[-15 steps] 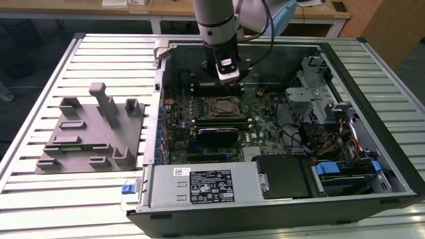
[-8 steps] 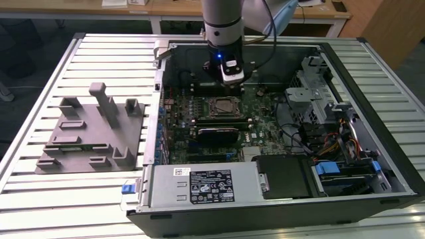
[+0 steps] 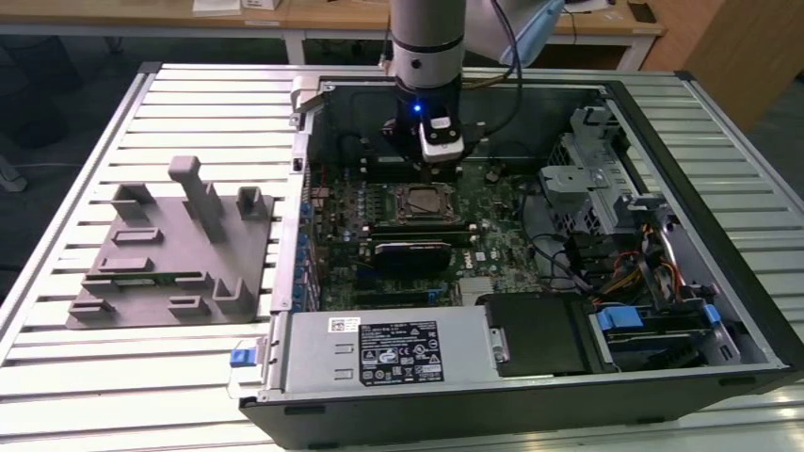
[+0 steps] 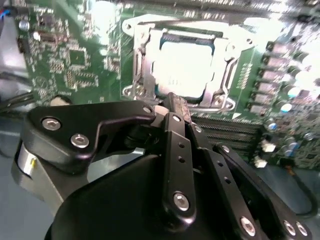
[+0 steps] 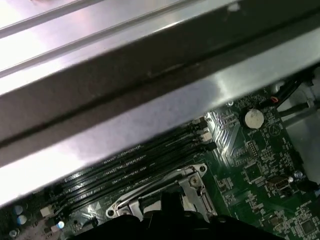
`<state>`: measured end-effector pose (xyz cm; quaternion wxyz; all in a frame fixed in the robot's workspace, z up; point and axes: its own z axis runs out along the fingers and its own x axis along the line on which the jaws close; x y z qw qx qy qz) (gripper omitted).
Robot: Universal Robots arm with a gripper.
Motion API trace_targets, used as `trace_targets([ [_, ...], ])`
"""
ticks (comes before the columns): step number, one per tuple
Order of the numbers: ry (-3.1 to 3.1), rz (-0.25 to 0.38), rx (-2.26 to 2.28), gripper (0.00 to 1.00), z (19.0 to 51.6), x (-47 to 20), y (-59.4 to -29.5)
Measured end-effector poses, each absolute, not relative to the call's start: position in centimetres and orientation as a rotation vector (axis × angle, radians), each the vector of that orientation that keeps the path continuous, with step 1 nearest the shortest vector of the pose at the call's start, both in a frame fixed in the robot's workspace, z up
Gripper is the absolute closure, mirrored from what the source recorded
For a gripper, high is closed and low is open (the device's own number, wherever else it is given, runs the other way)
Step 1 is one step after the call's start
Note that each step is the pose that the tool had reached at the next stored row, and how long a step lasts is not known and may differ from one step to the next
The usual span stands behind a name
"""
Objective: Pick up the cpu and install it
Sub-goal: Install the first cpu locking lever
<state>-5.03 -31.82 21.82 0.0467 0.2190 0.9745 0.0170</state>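
The cpu (image 4: 192,67) sits in the socket frame (image 4: 142,75) on the motherboard (image 4: 65,55). The gripper (image 4: 175,102) hangs just beside it, fingers together and holding nothing

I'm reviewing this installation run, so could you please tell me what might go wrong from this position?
The black gripper hangs close over the square silver cpu, which lies in the metal socket frame; a slight drop could press the chip unevenly. The fingertips also sit near the dark memory slots and could snag there.
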Motion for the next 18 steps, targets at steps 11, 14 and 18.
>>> trace_targets([
  [11, 2.996, -0.055, 0.669, 0.89, 21.7, -5.0, -33.1],
  [14, 2.996, -0.055, 0.669, 0.89, 21.7, -5.0, -33.1],
  [18, 2.996, -0.057, 0.669, 0.89, 21.9, -5.0, -33.1],
])
